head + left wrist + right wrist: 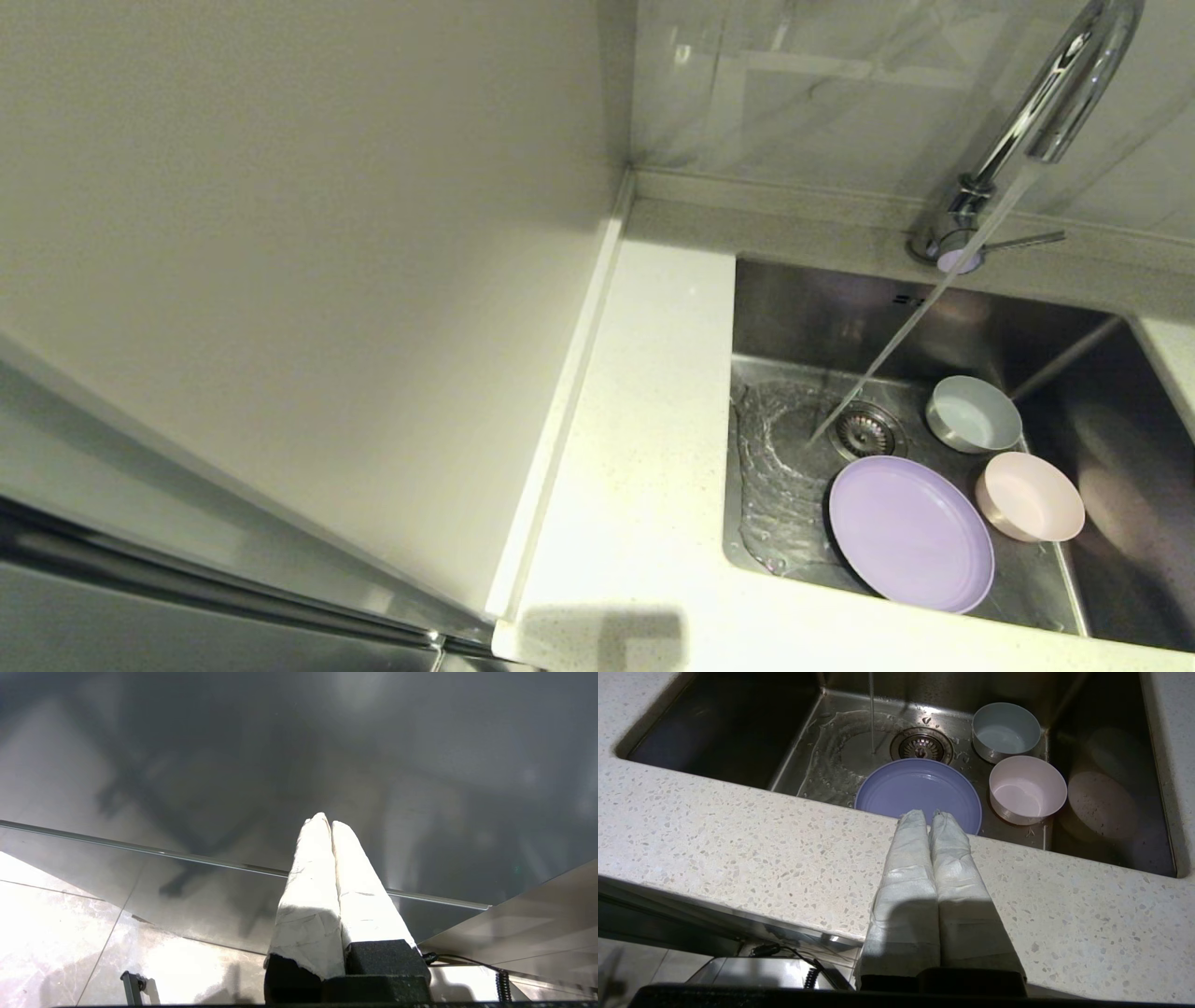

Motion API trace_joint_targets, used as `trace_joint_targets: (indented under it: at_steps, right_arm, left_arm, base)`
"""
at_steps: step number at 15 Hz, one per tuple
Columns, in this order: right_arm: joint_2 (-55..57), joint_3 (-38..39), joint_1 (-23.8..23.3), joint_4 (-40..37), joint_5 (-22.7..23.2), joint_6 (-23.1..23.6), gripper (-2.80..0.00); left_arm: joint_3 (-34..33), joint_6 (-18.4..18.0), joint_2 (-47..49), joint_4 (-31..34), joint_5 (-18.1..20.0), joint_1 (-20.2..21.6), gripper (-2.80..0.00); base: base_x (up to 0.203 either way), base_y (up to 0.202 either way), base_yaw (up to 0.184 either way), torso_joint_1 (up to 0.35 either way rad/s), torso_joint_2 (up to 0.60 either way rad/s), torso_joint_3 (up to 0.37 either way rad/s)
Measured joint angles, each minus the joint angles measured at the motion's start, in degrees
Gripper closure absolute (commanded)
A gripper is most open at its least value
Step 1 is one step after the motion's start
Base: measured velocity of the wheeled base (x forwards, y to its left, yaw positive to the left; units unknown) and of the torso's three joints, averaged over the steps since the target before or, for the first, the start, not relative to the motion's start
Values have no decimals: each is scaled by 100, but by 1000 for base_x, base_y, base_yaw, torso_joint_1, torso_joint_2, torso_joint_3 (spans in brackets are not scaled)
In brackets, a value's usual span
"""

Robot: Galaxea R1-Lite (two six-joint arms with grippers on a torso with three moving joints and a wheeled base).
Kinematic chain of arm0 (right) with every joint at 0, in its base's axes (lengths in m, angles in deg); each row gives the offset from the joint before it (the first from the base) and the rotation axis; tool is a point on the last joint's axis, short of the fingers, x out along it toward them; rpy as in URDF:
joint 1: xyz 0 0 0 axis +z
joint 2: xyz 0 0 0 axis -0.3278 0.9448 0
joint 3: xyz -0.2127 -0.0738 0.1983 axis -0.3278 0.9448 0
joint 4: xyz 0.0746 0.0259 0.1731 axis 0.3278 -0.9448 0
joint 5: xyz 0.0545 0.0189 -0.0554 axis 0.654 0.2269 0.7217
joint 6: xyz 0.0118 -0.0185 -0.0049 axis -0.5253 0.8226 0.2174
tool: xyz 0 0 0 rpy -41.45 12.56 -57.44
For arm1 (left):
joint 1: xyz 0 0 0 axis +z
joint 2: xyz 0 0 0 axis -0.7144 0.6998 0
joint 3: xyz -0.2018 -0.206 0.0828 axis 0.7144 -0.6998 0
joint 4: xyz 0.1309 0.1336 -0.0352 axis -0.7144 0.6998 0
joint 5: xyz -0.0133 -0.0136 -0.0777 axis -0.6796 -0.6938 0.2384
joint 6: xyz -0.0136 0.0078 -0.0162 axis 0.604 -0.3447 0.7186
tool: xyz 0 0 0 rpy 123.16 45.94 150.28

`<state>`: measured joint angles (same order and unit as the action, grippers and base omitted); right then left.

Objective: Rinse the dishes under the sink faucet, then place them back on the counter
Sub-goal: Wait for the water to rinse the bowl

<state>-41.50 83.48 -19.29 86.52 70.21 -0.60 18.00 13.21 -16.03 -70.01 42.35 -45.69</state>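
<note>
Backdrop: grey marbled wall tile behind sink; plain pale panel fills left of head view.
Counter: white, finely speckled, wraps left and near sides of sink; low raised strip along its left edge. Dark square shadow at near edge, source out of view.
Sink: stainless basin, square corners, right wall dim and reflective; near-right corner cut off in head view.
Drain strainer: round, metal, mid-floor, just beyond plate's far rim.
Faucet: chrome gooseneck at far rim, top of arc cut off by frame edge; thin side lever pointing right.
Water: running, thin slanted stream landing left of strainer; ripples spread over left floor of basin.
Plate: lilac, flat on basin floor, near side; near rim partly hidden by counter edge in right wrist view.
Blue-grey bowl: upright, far right of strainer; whether any water inside, hard to tell.
Pink bowl: upright, right of plate, just near of blue-grey bowl; contact between bowls not resolvable.
Right gripper: white-wrapped fingers pressed together, holding nothing, over near counter edge, tips toward plate. Not visible in head view.
Left gripper: fingers together, empty, facing a dark glossy cabinet front above tiled floor, away from sink.
</note>
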Motion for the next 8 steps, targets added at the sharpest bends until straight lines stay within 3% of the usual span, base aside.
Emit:
trace_joint_targets:
  at_steps: [8]
  right_arm:
    - [2,0,-2,0,0,0,0]
  left_arm:
    - [0,-1,0,1,-2,0,0]
  base:
    - [0,0,0,0,0,0]
